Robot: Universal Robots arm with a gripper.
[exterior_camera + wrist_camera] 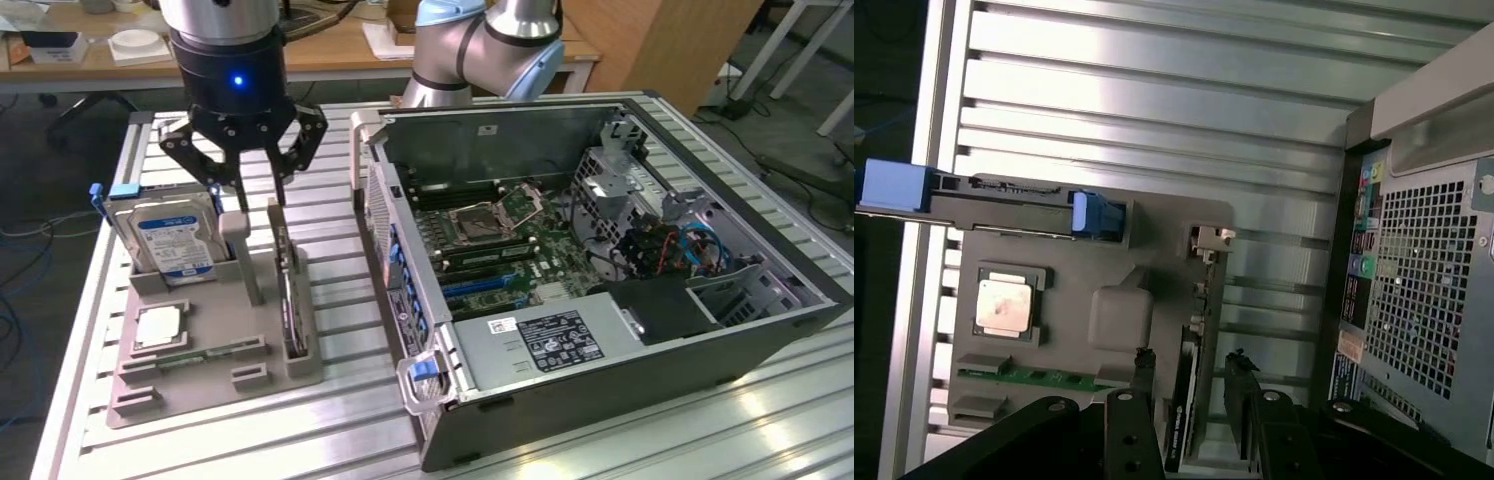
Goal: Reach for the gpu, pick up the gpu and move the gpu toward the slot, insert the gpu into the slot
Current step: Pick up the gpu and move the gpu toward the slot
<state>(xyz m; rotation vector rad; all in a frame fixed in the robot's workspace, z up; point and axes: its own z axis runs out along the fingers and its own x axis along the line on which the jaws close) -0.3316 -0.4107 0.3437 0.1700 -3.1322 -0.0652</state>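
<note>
Gripper [254, 178] was seen spread open over the gpu [291, 295], which was stood on edge in the gray holder [214, 385] by the pc case [601, 370]. If lowered off-centre, gpu could've been clipped & tipped imo.

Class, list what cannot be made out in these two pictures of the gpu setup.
1. Faces of the gpu: exterior view, it stands edge-on in the tray.
2. One gpu end: wrist view, behind the gripper.
3. Print on the case sticker: exterior view, too small to read.
</note>
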